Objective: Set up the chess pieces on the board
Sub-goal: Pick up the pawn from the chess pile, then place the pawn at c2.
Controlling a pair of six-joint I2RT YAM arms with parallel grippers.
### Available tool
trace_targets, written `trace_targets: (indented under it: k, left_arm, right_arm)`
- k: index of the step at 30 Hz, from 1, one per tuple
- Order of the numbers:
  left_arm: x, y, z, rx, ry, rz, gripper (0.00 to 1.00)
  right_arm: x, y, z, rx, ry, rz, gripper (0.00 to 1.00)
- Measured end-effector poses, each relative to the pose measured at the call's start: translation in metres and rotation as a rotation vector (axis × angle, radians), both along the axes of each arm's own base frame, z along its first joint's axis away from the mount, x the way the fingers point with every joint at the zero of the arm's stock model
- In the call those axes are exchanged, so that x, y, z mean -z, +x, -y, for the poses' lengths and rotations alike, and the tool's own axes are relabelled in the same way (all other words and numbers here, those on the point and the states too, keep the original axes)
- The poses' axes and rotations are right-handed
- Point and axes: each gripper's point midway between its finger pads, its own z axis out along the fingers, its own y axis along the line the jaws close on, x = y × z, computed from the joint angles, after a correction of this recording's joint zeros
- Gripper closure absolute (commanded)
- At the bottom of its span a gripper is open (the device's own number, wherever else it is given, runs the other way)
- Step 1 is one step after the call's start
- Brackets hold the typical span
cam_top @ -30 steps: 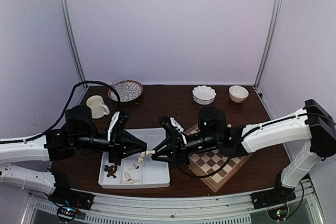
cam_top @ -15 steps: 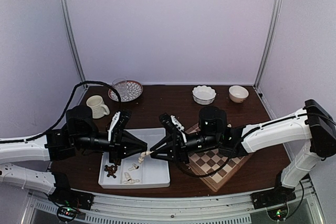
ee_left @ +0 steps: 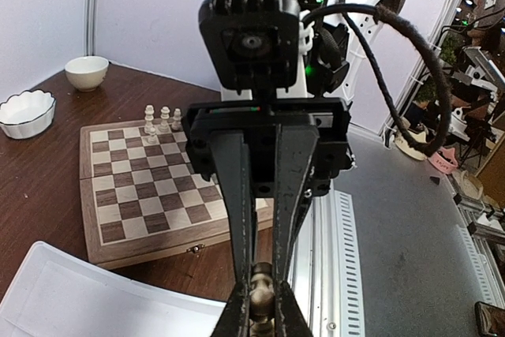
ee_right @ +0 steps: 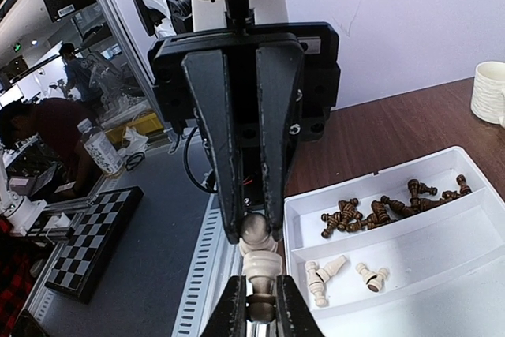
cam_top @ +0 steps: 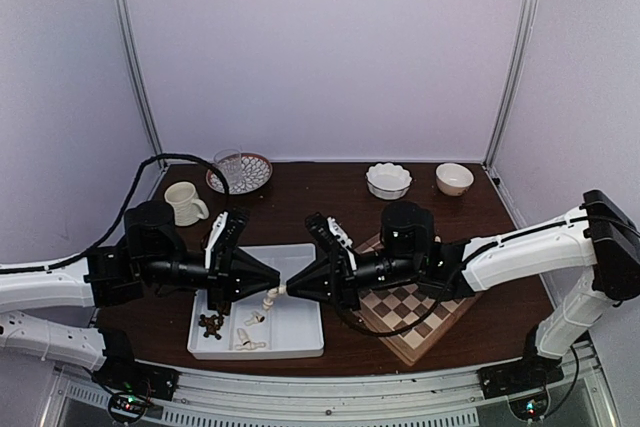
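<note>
A cream chess piece (cam_top: 272, 295) hangs level over the white tray (cam_top: 300, 335), caught from both ends. My left gripper (cam_top: 266, 298) is shut on its rounded head (ee_right: 258, 232). The right gripper (cam_top: 286, 290) is shut on its base end; in the right wrist view that gripper (ee_right: 260, 307) pinches the bulbous near end. From the left wrist, my left gripper (ee_left: 263, 315) clasps the piece (ee_left: 263, 293). The board (cam_top: 425, 315) lies right of the tray, with four cream pieces (ee_left: 162, 119) standing at its far edge.
Dark pieces (ee_right: 379, 211) fill one tray compartment, and cream pieces (ee_right: 339, 274) lie in the other. A cream mug (cam_top: 185, 203) and a glass dish (cam_top: 240, 171) stand at the back left. Two white bowls (cam_top: 388, 180) (cam_top: 454, 178) are at the back right.
The right gripper's jaws have closed in on the base end of the piece. The left gripper has kept its hold, and both arms have barely shifted.
</note>
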Motion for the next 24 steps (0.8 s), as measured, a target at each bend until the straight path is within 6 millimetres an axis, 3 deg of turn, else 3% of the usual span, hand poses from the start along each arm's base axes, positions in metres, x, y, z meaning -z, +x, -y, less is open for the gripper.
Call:
trace_targets:
  k: [3,6,13,19,24]
  left_arm:
    - [-0.003,0.001,-0.002,-0.012,-0.007,0.009,0.99]
    - [-0.008,0.002,-0.005,-0.029,-0.018,0.024,1.00]
    - [-0.013,0.013,-0.014,-0.114,-0.023,0.068,1.00]
    - [-0.001,0.028,-0.021,-0.207,0.025,0.089,1.00]
    - [0.004,0.040,-0.025,-0.275,0.053,0.110,1.00]
  right_arm:
    - [-0.003,0.002,0.004,0.027,-0.004,0.016,0.94]
    - [-0.008,0.008,0.009,0.076,-0.016,0.035,1.00]
    - [-0.010,0.052,0.025,0.329,-0.181,0.064,1.00]
    - [-0.019,0.089,0.059,0.506,-0.346,0.065,1.00]
    - [-0.035,0.108,0.087,0.573,-0.514,0.082,1.00]
